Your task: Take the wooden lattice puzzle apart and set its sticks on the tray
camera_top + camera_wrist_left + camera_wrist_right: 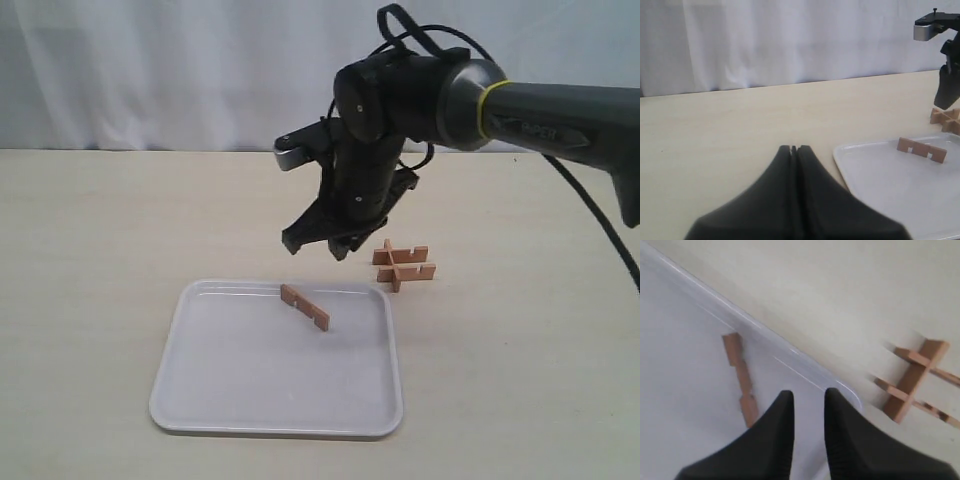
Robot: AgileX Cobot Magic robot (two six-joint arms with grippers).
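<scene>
Up close the left gripper (794, 148) is pinched shut, empty. One notched light-brown wooden stick (305, 307) stands on edge in the white plastic tray (170, 395). The right gripper (318, 245) hangs above, jaws barely apart, holding nothing. The three-slat wooden lattice puzzle (403, 265) sits just past the tray's far corner. It's probably light and stiff, so pinch a protruding slat end. Smooth beige table (100, 220), white curtain (150, 70) behind.

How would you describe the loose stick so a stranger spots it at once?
Find the big white tray on the tan table. Near its far rim sits one short light-brown notched stick. It is the only piece on the tray; the other sticks are interlocked in the puzzle on the table beyond the tray's corner.
</scene>
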